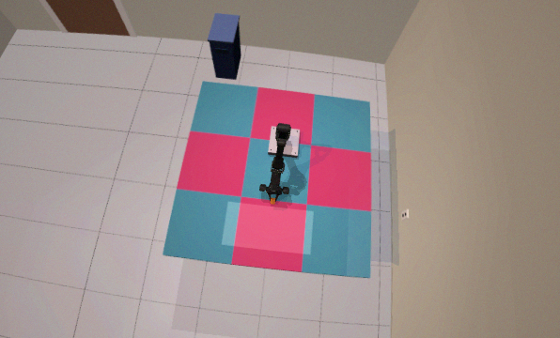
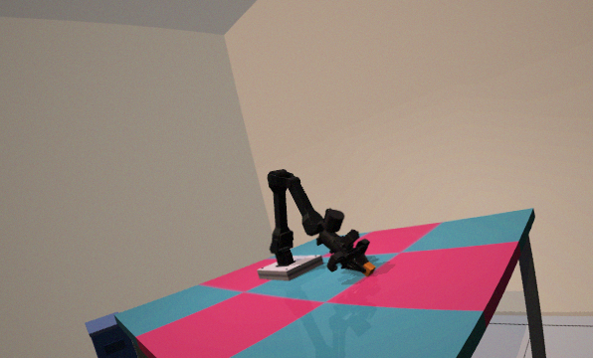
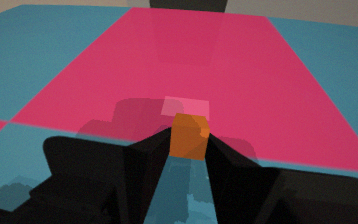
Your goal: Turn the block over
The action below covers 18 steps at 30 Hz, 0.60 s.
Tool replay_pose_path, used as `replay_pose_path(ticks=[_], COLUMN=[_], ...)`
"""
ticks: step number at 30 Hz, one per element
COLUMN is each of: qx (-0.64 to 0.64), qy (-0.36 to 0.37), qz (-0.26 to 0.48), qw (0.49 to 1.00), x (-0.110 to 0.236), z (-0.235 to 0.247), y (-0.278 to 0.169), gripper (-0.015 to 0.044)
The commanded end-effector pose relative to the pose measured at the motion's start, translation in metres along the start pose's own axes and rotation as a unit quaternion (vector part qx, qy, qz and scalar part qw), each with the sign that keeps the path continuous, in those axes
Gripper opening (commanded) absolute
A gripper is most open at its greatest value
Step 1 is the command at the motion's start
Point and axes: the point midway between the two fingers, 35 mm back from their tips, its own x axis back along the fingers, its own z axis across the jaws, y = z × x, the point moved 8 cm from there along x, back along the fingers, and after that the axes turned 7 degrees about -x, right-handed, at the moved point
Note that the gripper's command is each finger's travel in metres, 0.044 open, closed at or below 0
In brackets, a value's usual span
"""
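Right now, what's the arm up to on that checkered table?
The single black arm has its hand shut on a small orange block, pinched between the two fingers. The hand is reaching forward and low over the checkered table, near the seam between a teal square and a pink one, tilted toward level rather than pointing straight down. Whether the block touches the surface can't be told. The marked side isn't discernible, and the block has not been released yet.

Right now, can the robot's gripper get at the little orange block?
Yes, it looks so: the gripper is already shut on the orange block, which sits pinched between the two black fingers. Nothing stands between them, and the block seems low over the checkered table.
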Motion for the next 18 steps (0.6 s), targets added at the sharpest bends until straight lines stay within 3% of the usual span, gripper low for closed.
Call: replay_pose_path(ticks=[1,9,18], qx=[-0.002,-0.002,-0.002], qy=[0.005,0.013,0.014], qz=[-0.028,-0.087,-0.102], qw=[1.000,0.996,0.995], x=[0.001,0.009,0.012], z=[-0.001,-0.002,-0.002], y=[-0.012,-0.025,-0.025], gripper=[0.0000,0.0000,0.0000])
